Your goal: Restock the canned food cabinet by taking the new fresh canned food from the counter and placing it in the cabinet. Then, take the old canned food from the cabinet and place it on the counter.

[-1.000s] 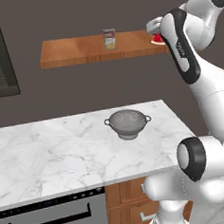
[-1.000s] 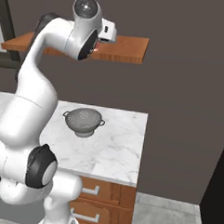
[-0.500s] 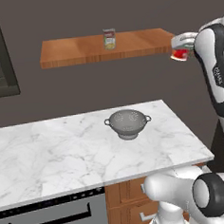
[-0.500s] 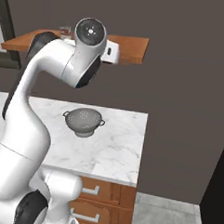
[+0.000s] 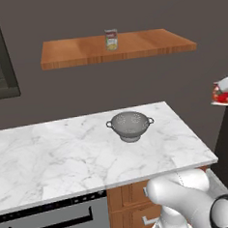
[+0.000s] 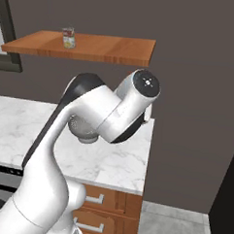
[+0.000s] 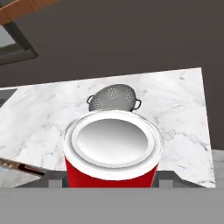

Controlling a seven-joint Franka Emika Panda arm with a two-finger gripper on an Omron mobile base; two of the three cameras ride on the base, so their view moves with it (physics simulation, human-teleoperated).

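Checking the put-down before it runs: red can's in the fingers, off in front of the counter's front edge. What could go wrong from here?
1. The red can hangs beyond the counter edge; a slip would likely drop it to the floor.
2. The colander sits near the right end; a low swing inward could knock it.
3. A set-down close to the edge might tip the can off.

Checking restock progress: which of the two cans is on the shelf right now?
The tan-labelled can, standing upright on the wooden shelf. The red can is off it, held in the tool in front of the counter's front edge.
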